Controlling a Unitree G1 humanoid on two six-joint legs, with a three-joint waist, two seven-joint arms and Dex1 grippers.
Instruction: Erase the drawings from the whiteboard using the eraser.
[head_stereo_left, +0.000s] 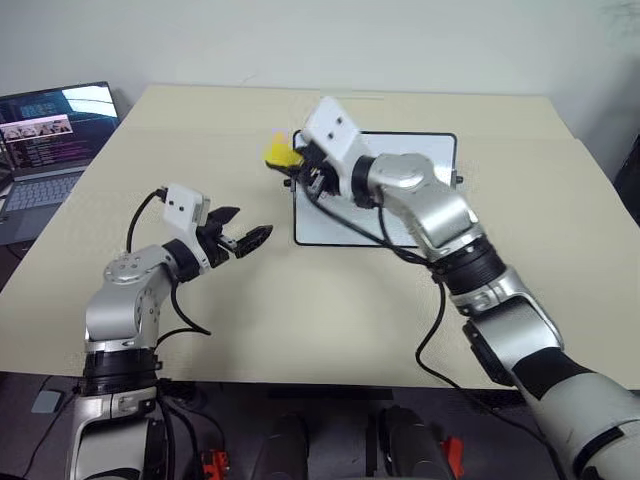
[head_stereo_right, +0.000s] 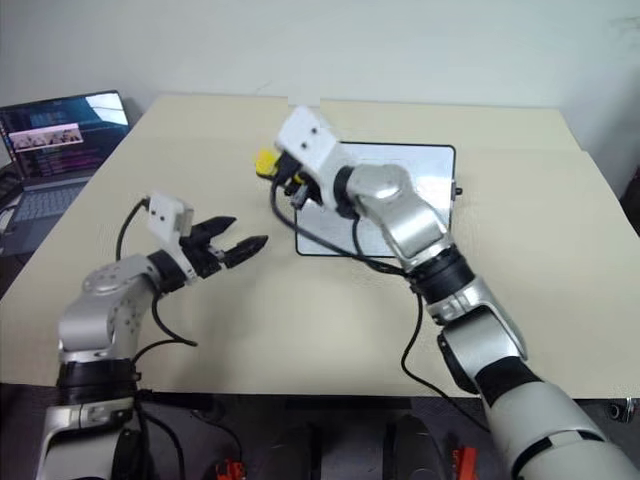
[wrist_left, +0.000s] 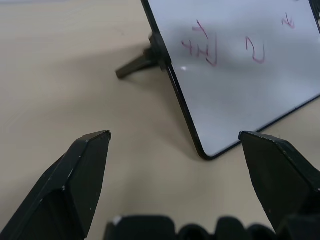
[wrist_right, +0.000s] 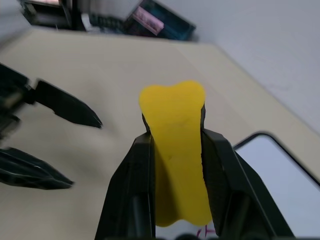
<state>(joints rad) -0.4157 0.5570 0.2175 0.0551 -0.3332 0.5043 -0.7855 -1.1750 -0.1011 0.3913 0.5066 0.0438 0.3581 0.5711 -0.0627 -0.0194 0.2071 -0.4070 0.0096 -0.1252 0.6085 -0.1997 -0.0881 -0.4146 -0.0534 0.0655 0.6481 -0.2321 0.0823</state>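
The whiteboard lies on the tan table, its middle covered by my right arm. In the left wrist view its white face carries the drawings: a reddish scribble and two more small marks. My right gripper hangs over the board's left edge, shut on the yellow eraser, which sticks out past the fingertips. My left gripper is open and holds nothing. It sits left of the board's near-left corner, pointing toward it.
An open laptop stands off the table's far left. A black foot juts from the board's side. Bare tabletop stretches between the board and the near edge.
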